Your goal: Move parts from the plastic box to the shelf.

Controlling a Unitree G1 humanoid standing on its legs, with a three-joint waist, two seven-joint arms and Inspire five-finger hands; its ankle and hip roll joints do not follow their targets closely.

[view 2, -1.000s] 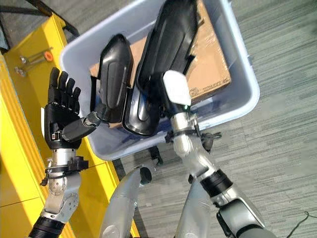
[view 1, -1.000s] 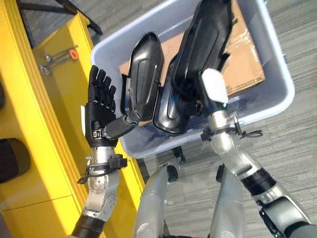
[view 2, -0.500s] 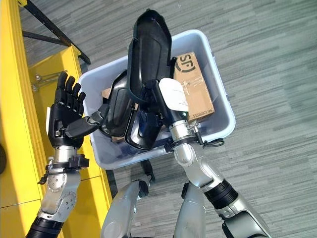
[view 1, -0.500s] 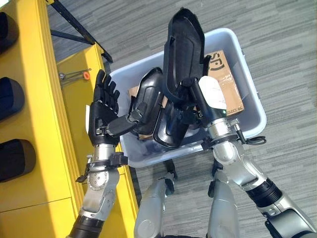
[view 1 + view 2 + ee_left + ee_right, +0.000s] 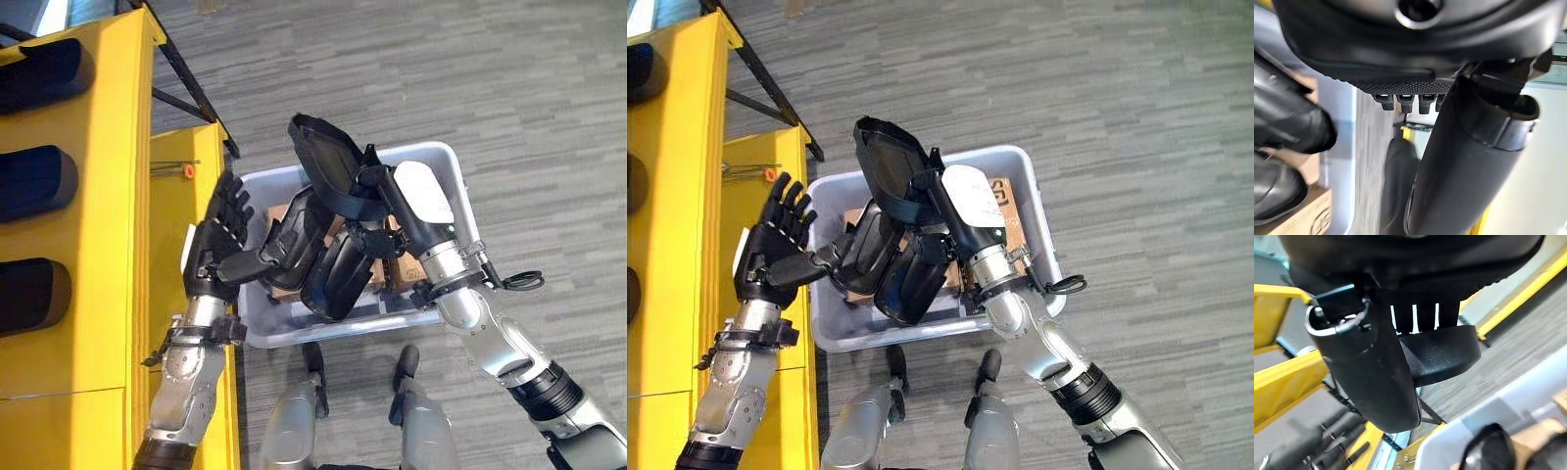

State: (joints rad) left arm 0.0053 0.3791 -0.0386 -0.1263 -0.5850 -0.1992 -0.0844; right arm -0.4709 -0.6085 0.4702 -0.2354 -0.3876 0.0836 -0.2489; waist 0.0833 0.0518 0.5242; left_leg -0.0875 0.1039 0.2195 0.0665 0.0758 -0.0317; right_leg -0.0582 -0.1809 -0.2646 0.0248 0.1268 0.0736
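The black part (image 5: 328, 171), a curved plastic shell, is raised above the plastic box (image 5: 446, 166), clasped by the right hand (image 5: 377, 201), whose fingers curl around its lower end. More black parts (image 5: 328, 264) are lying in the box beside a cardboard carton (image 5: 1004, 211). The left hand (image 5: 216, 250) is between the box and the yellow shelf (image 5: 88, 196), its fingers spread straight and its thumb pointing toward the parts; it holds nothing. I judge the step to be the carrying: the part is lifted out but not yet at the shelf. The next move probably calls for swinging it left toward a free slot without hitting the left hand.
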